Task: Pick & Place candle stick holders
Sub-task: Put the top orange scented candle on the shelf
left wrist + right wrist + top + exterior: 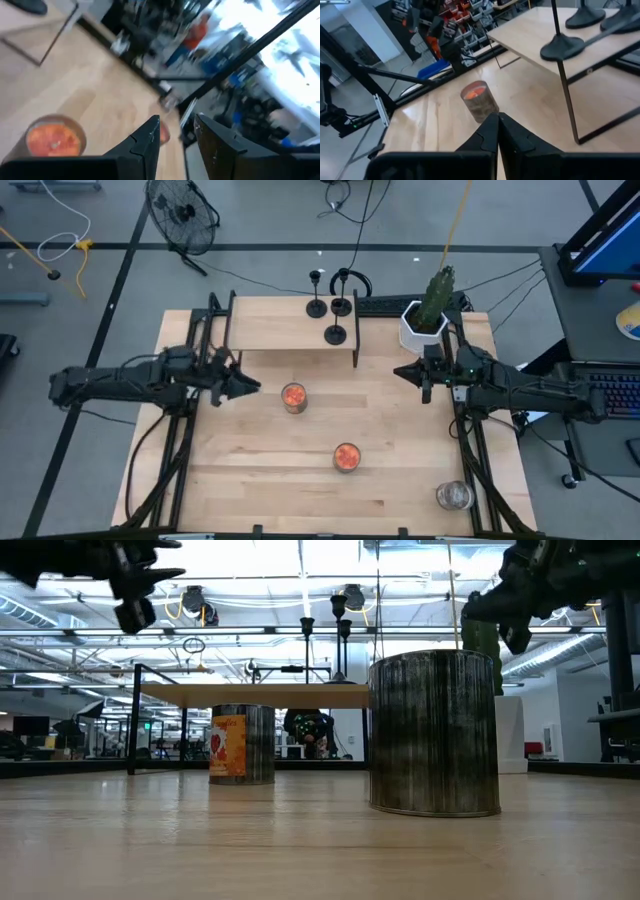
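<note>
Three black candle stick holders point(316, 307) point(341, 305) point(336, 334) stand by their round bases on a low wooden shelf point(270, 330) at the table's far middle. Their bases also show in the right wrist view point(562, 47) point(585, 20). My left gripper point(250, 387) point(176, 120) hovers open and empty above the table's left middle, near an orange-filled jar point(293, 397). My right gripper point(400, 370) point(498, 116) hovers shut and empty to the right of the shelf, in front of a potted plant.
A second orange-filled jar point(346, 457) stands on the table nearer the front. A clear glass jar point(453, 496) stands at the near right corner. A green plant in a white pot point(425, 320) stands at the far right. The shelf has thin black metal legs point(567, 95).
</note>
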Available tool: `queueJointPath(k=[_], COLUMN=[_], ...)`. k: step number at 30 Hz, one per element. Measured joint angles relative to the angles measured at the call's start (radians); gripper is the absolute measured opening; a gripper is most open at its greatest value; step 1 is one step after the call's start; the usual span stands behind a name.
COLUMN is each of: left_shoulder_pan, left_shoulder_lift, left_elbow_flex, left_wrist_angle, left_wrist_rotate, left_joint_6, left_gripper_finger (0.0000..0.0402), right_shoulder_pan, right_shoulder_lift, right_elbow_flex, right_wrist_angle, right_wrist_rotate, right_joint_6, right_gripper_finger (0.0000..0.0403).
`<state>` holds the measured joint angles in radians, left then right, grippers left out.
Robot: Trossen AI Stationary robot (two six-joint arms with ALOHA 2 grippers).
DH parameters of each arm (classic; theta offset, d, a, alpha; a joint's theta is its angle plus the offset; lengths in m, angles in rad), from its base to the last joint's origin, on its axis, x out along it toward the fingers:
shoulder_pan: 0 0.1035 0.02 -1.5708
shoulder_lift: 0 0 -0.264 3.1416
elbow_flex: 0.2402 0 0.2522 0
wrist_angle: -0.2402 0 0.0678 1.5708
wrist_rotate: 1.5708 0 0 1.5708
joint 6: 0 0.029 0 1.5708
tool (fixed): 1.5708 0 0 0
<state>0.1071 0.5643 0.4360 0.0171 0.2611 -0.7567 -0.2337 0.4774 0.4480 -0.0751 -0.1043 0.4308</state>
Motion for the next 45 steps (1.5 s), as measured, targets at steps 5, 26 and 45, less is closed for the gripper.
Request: queueJointPath(k=[5,26,45], left_shoulder_pan=[-0.038,-0.092,-0.063], left_shoulder_lift=[0.183,0.564,0.696], left_elbow_flex=[0.223,0.573,0.574], left_wrist_angle=[-0.277,-0.55,-0.701], left_wrist_rotate=[-0.04,-0.158,-0.22], left_joint_6=[0.014,-0.084,-0.429], left_gripper_finger=[0.0129,0.0129,0.0097], right_shoulder_pan=[0.0,0.0,0.0], right_shoulder_lift=[-0.043,-0.286,-0.348], right_elbow_flex=[-0.038,-0.15,-0.272], right_wrist_angle=[-0.004,0.008,0.176], right_wrist_rotate=[0.0,0.004,0.003], right_joint_6=[-0.005,-0.069,-0.034], right_gripper_finger=[0.0,0.0,0.0])
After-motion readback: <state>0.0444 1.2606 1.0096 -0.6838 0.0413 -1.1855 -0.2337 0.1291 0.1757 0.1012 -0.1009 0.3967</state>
